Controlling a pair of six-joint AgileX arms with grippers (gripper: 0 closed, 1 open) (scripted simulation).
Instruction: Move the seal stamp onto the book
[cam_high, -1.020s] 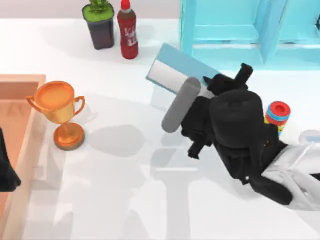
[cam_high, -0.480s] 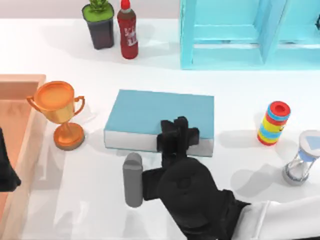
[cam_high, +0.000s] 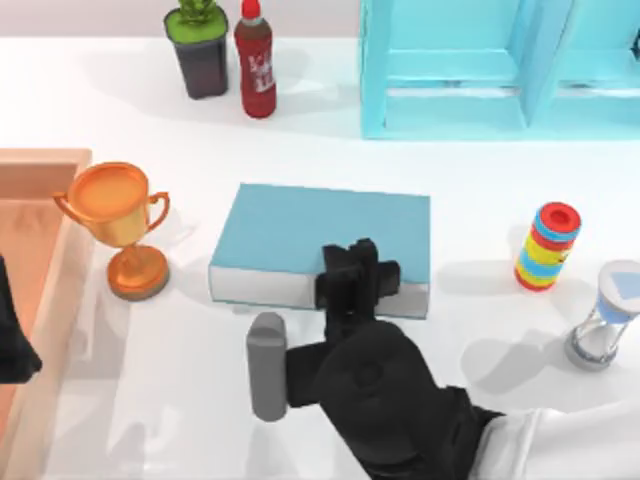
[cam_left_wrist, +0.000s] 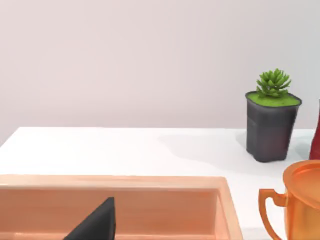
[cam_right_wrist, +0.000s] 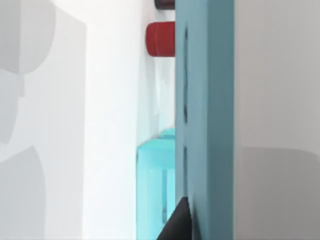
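The book (cam_high: 300, 225) is held flat over the middle of the table, teal cover up and white page edges toward the near side. My right gripper (cam_high: 355, 272) holds the book's near edge, right of its middle, and the black arm runs off to the lower right. The seal stamp is hidden. In the right wrist view the book (cam_right_wrist: 205, 100) runs as a teal band, with a dark fingertip (cam_right_wrist: 180, 220) beside it. My left arm (cam_high: 12, 345) is parked at the far left edge over the wooden tray (cam_high: 40, 230).
A golden trophy (cam_high: 118, 215) stands left of the book. A striped cylinder (cam_high: 548, 246) and an hourglass (cam_high: 605, 315) stand to its right. At the back are a light-blue shelf unit (cam_high: 500, 70), a red bottle (cam_high: 256, 60) and a potted plant (cam_high: 200, 45).
A second ago the book showed tilted near the shelf under the right arm. It now is held flat over mid-table with the gripper at its near edge. Little has moved in the last half second.
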